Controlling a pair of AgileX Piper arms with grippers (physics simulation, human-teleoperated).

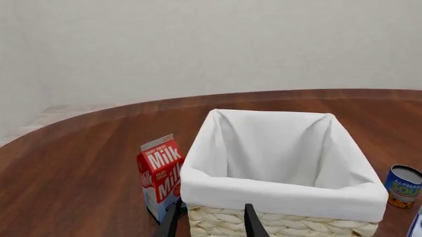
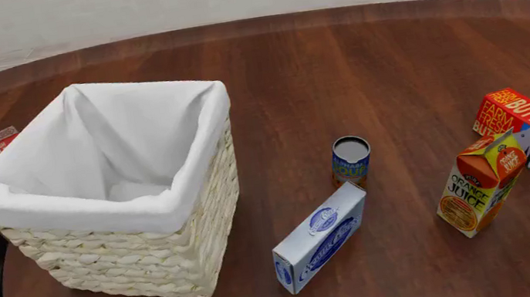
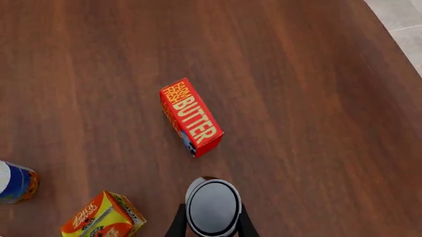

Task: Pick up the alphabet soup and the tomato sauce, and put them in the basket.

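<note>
On the wood table (image 2: 387,53) we are gripping the sauce (image 3: 212,207) in our right gripper (image 3: 211,224) near the butter (image 3: 190,117) and juice (image 3: 104,217), our left gripper (image 1: 209,222) hanging spread at the basket (image 2: 133,245), soup (image 2: 351,160) sitting beside a blue box (image 2: 323,237).

The soup (image 2: 351,160) is a small can with a dark blue label, yellow marks and a silver-grey top. It stands upright on the table, right of the basket (image 2: 133,245) and well apart from it, alone and untouched.

The sauce (image 3: 212,207) is a small can seen from above in the right wrist view, its grey top ringed in white. It sits upright between two dark fingers at its sides. In the front view only a sliver shows at the right edge.

The basket is large, square, cream wicker, with white cloth folded over its rim. It stands upright, and nothing shows inside.
</note>
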